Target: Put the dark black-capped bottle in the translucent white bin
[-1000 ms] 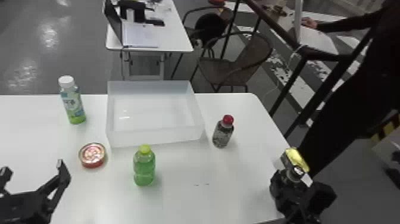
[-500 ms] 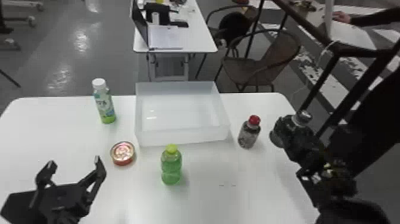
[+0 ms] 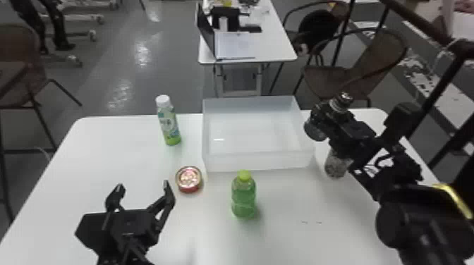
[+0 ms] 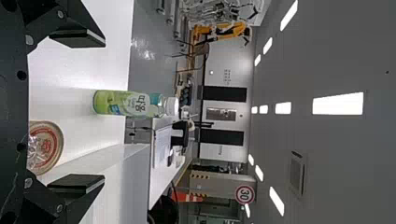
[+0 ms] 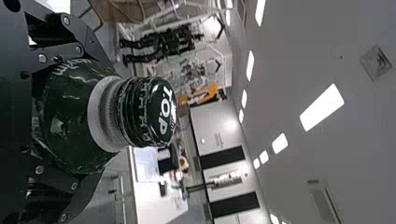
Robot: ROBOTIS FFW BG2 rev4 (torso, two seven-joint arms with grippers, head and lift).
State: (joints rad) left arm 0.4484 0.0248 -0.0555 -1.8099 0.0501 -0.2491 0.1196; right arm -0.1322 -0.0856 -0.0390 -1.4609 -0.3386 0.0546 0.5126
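Dark bottle (image 3: pixel 342 100) clamped in the right tool (image 3: pixel 329 118), near the bin (image 3: pixel 259 162)

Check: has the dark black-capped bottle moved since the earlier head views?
Yes: in the head view, the black-capped bottle has moved left, much closer to the bin.

The right tool (image 3: pixel 328 114) has brought the black-capped bottle (image 3: pixel 342 101) (cap up, mind you) leftward, near the bin (image 3: pixel 259 162).

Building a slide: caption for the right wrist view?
Right gripper holding the dark black-capped bottle around its body.
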